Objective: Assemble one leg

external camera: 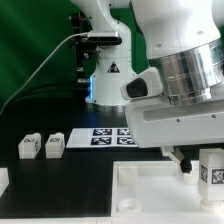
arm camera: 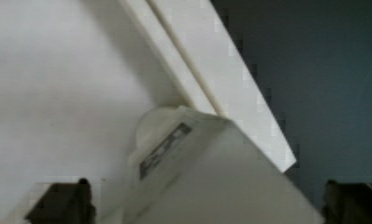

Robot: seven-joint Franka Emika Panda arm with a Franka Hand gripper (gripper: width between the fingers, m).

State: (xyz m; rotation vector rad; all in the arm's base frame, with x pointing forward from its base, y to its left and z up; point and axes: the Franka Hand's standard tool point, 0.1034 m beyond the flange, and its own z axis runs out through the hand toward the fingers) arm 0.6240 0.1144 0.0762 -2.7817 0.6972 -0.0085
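Note:
One leg (external camera: 210, 169), a small white block with a tag, stands upright at the exterior view's right, at the near corner of the large white panel (external camera: 150, 192). My gripper (external camera: 197, 161) is lowered around it. In the wrist view the leg (arm camera: 209, 165) sits between the two dark fingertips (arm camera: 62, 202), which stand wide apart with a gap on each side, so the gripper (arm camera: 206, 204) is open. The panel (arm camera: 67, 90) fills the ground behind the leg. Two more legs (external camera: 28, 146) (external camera: 53, 145) stand side by side at the exterior view's left.
The marker board (external camera: 100, 137) lies flat behind the panel, in the middle of the black table. The arm's base (external camera: 108, 75) stands behind it. Another white part (external camera: 3, 182) shows at the exterior view's lower left edge.

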